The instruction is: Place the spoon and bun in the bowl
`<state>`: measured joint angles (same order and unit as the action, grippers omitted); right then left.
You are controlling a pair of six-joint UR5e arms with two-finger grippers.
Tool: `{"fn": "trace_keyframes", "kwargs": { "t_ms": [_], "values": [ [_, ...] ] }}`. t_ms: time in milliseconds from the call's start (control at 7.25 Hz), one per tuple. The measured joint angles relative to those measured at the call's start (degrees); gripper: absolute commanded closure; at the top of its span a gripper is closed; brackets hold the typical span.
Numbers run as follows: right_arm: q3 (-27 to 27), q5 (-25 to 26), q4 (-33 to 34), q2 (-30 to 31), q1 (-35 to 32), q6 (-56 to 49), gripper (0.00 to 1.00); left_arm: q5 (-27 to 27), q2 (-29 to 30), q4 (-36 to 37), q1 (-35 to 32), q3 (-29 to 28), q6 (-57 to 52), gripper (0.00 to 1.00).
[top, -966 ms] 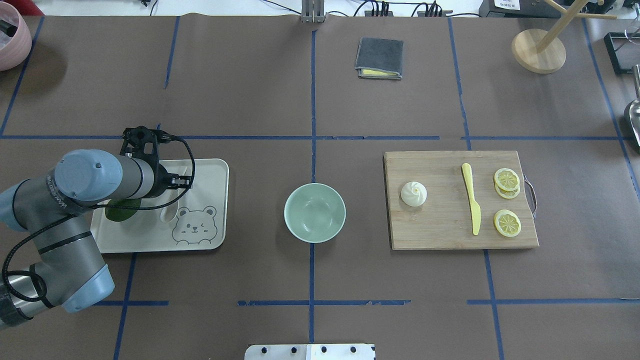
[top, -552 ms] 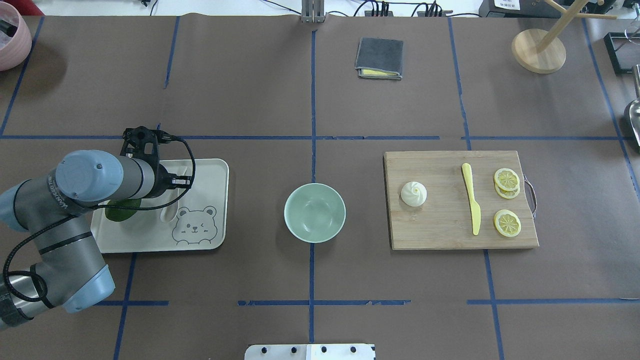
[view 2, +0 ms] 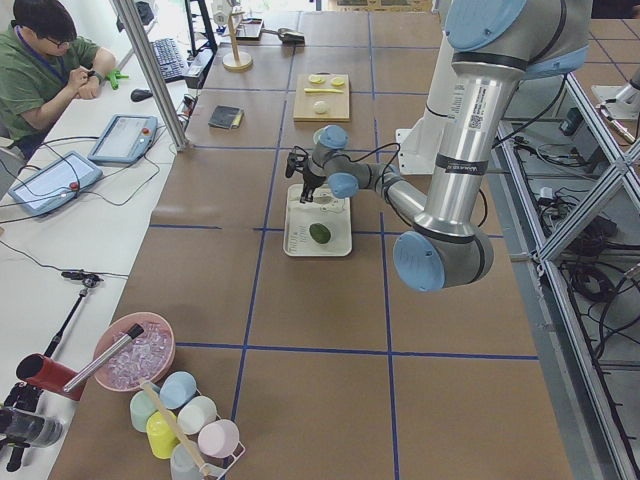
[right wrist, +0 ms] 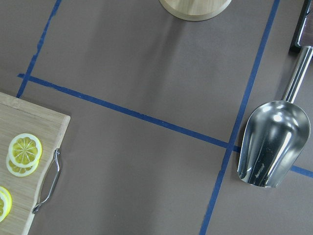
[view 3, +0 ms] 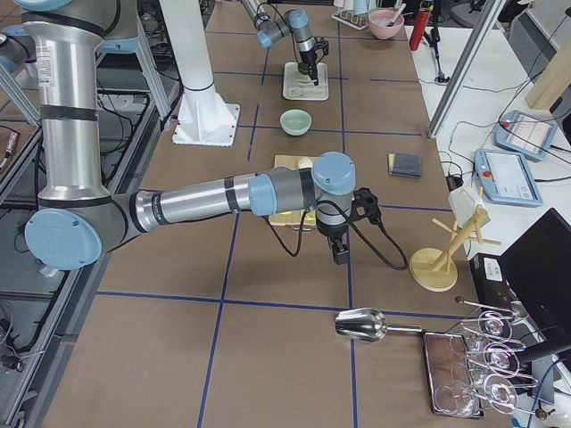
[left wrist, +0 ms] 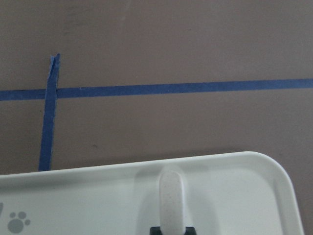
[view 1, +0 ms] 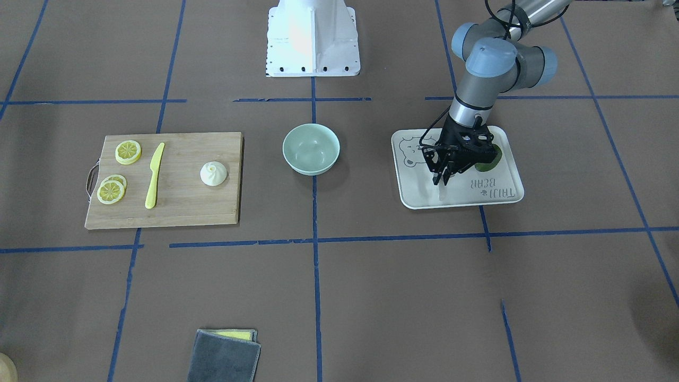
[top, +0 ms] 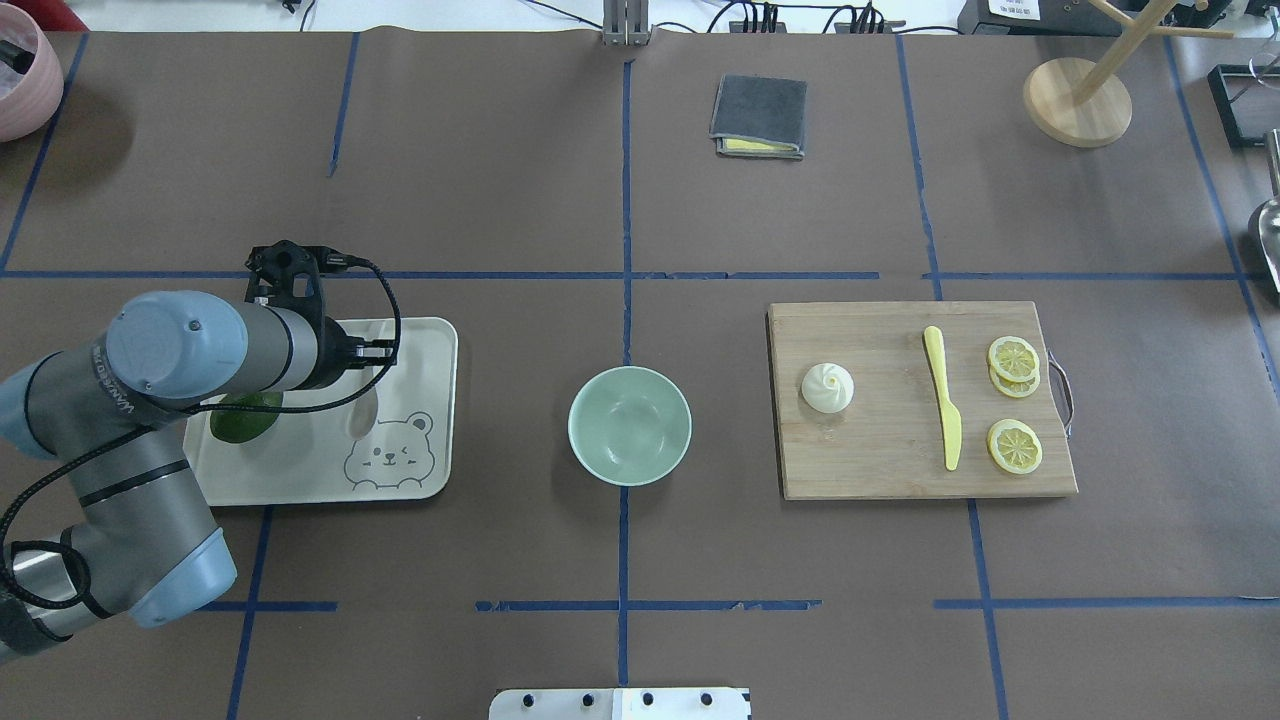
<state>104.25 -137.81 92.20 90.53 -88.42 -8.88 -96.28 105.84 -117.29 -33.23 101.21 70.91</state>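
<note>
Now the left gripper (view 1: 440,179), clamped on the spoon (left wrist: 171,200) by its handle, has risen slightly, lifting the scoop off the bear tray (top: 300,470). Carrying it to the empty mint bowl (top: 629,425) likely comes next; the bun (top: 827,388) sits untouched on the cutting board (top: 880,450).

Cream spoon (left wrist: 171,200) gripped; bun (top: 828,388) on board (top: 880,460); bowl (top: 590,425) upright.

The right gripper (view 3: 342,257) hangs pointing down, well this side of the bowl (view 3: 295,121), its arm stretched in front of the board (view 3: 284,164). Beyond the bowl, the left gripper (view 3: 316,80) points down over a tray (view 3: 294,89). A metal scoop (view 3: 361,325) lies far from the bowl, nearer me.
</note>
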Motion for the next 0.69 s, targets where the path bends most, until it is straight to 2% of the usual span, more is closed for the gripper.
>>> {"fn": "trace_keyframes", "kwargs": {
  "t_ms": [414,690],
  "values": [
    [0.1,0.0,0.0,-0.1,0.0,0.1,0.0,1.1,15.9,19.3,2.2,-0.1,16.4,1.0],
    [0.1,0.0,0.0,-0.1,0.0,0.1,0.0,2.4,25.5,25.4,5.9,-4.1,24.3,1.0]
  ]
}}
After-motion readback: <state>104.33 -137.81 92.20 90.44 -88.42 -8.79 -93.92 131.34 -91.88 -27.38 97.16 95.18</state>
